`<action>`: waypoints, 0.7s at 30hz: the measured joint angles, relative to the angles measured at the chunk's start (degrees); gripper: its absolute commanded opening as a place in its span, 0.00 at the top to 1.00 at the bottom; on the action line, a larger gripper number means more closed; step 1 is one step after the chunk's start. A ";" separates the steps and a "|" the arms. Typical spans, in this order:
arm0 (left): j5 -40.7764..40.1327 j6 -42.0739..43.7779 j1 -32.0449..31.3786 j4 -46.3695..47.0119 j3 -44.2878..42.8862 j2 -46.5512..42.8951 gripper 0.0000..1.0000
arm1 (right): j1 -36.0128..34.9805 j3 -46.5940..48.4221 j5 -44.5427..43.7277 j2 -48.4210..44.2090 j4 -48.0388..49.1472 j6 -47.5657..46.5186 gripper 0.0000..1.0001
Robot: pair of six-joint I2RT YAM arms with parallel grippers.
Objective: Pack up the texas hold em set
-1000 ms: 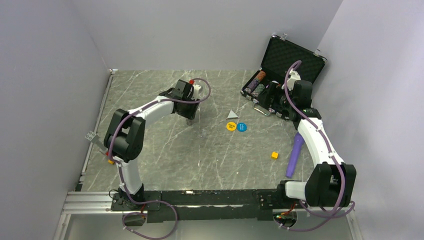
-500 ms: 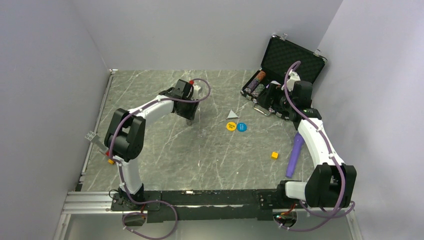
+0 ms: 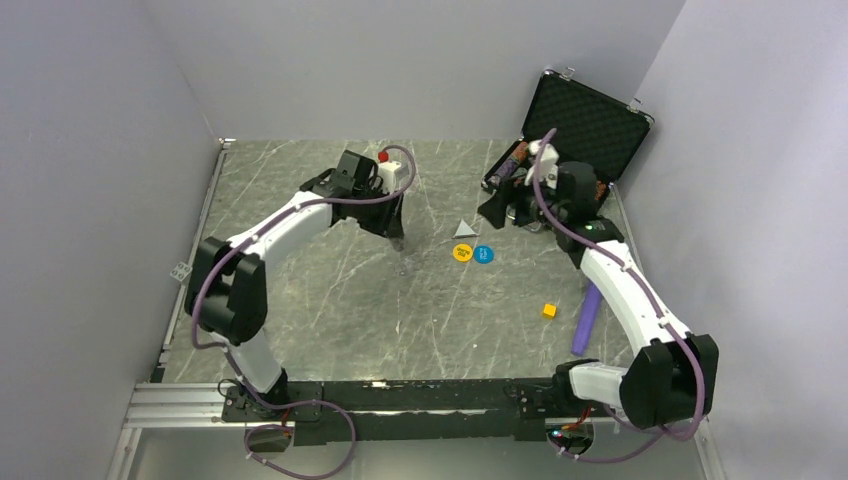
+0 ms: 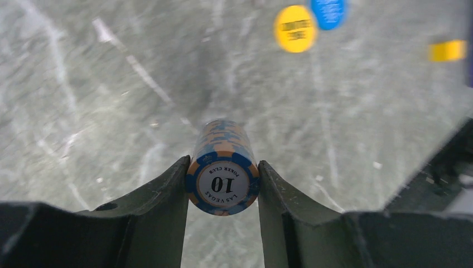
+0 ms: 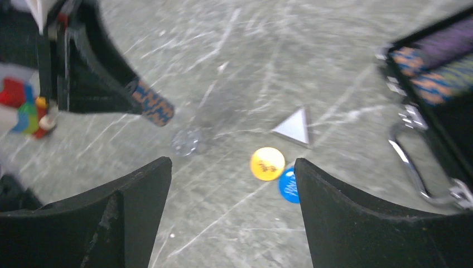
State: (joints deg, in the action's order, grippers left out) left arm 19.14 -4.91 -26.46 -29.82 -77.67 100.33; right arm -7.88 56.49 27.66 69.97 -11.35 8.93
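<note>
My left gripper [image 4: 223,170] is shut on a roll of blue-and-orange poker chips [image 4: 223,167], held well above the table; its end face reads "10". The right wrist view shows the same roll [image 5: 150,103] sticking out of the left fingers. From above, the left gripper [image 3: 397,237] hangs left of the yellow disc [image 3: 462,252] and blue disc [image 3: 483,254]. The black briefcase [image 3: 585,115] stands open at the back right with chip rows [image 5: 435,67] inside. My right gripper [image 3: 497,207] is open and empty in front of the case, above the discs [image 5: 267,163].
A white triangle [image 3: 463,229] lies just beyond the two discs. A small clear disc [image 5: 187,140] sits on the table below the held roll. A yellow cube [image 3: 549,310] and a purple stick [image 3: 587,318] lie at the right, near my right arm. Grey walls enclose the table.
My left arm has risen and shifted right with the chip roll. My right gripper has swung left out of the briefcase to over the table.
</note>
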 measured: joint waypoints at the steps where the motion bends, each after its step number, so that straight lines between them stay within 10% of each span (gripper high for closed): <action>1: 2.05 -0.22 0.00 0.04 0.00 -1.14 1.00 | -2.03 0.00 0.37 0.00 0.02 -0.90 0.15; 21: 33.68 -3.69 -0.26 3.80 0.11 -4.98 1.00 | -20.96 2.27 5.20 5.05 -4.98 -9.38 0.15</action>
State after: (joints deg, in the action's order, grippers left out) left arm 52.82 -8.60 -26.72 -26.02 -77.56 95.35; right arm -28.84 58.76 32.86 75.02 -16.34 -0.45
